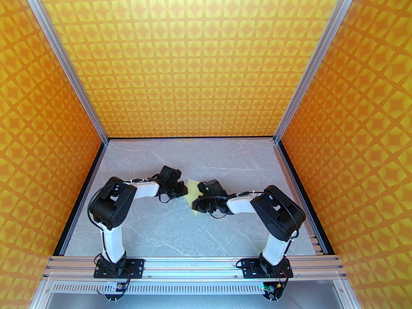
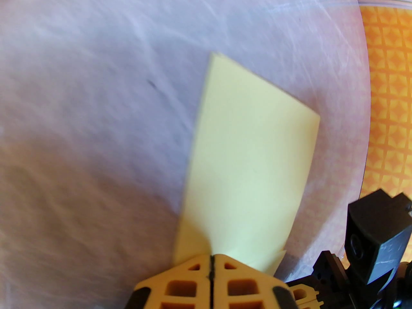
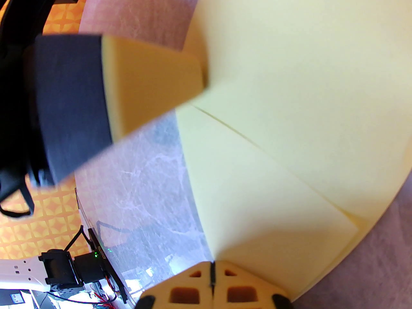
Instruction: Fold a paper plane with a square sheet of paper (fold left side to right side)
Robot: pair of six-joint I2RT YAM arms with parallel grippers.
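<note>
Over marble table (image 1: pixel 180 233), bent arms meet, left claw (image 2: pixel 212 259) and right claw (image 3: pixel 212 267) each clenched on yellow paper (image 2: pixel 254 159).

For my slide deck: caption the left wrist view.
Left gripper shut on the folded yellow paper, grey table behind.

Looking like a robotics lab cell: aluminium extrusion frame (image 1: pixel 69 63) is boxing in a marble-look tabletop (image 1: pixel 161 230), orange patterned wall panels (image 1: pixel 193 60) are lining three sides, left arm (image 1: pixel 112 237) and right arm (image 1: pixel 275 248) are sitting bolted to the front rail (image 1: pixel 193 264).
</note>
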